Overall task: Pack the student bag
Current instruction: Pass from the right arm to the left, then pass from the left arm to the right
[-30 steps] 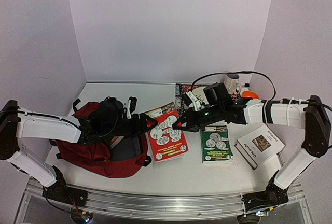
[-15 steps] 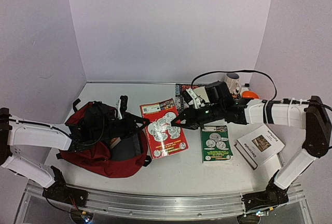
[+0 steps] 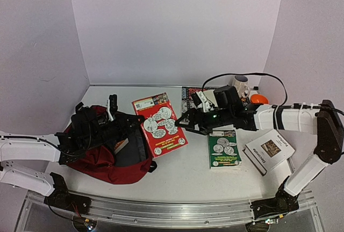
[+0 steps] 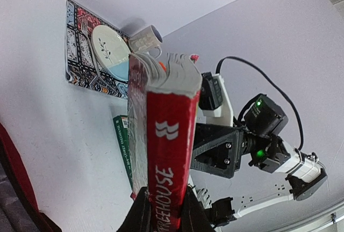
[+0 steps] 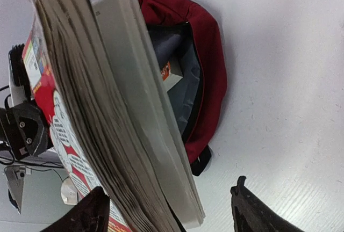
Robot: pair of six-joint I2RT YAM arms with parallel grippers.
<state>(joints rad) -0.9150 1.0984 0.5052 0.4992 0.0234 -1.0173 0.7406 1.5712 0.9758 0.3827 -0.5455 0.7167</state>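
Note:
The student bag [image 3: 102,162] lies at the left of the table, dark red, its mouth open toward the right and its grey-black lining [image 5: 188,81] showing. A red paperback [image 3: 159,123] hangs tilted above the table just right of the bag. My left gripper [image 3: 138,124] is shut on its red spine [image 4: 166,151], one finger on each cover, as the left wrist view shows [image 4: 165,210]. My right gripper [image 3: 183,120] stands open at the book's page edge [image 5: 134,114]. Its fingers [image 5: 250,208] are wide apart on either side and clear of the pages.
A green book [image 3: 224,149] and a white book [image 3: 269,150] lie flat on the right. A patterned mat [image 3: 188,98], a mug [image 3: 240,86] and an orange object [image 3: 259,98] sit at the back. Something white and orange [image 5: 171,73] lies inside the bag.
My left gripper shut on the red book's spine and drew it left and up toward the bag. My right gripper opened and let go of the book.

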